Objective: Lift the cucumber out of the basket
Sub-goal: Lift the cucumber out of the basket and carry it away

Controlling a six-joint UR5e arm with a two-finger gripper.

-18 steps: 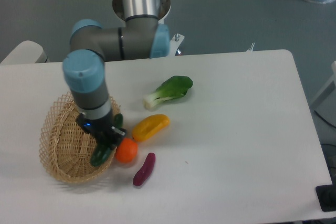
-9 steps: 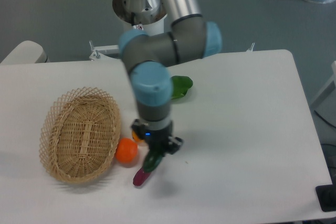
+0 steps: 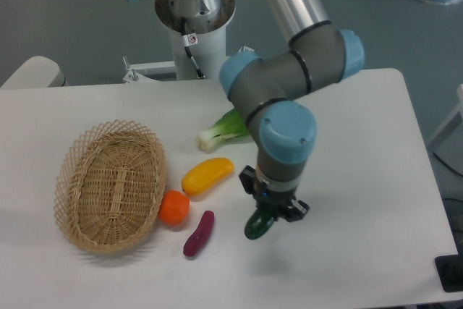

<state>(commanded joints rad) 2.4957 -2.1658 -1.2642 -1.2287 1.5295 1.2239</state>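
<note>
The dark green cucumber hangs above the white table, clear of the basket, with only its lower end showing below the fingers. My gripper is shut on it, right of the table's middle and well to the right of the tan wicker basket. The basket lies at the left of the table with nothing inside it.
An orange fruit touches the basket's right rim. A yellow vegetable and a purple sweet potato lie just left of the gripper. A bok choy sits behind, partly hidden by the arm.
The gripper carried the cucumber out of the basket and rightward across the table, past the orange fruit and the purple sweet potato. The basket now holds nothing.
</note>
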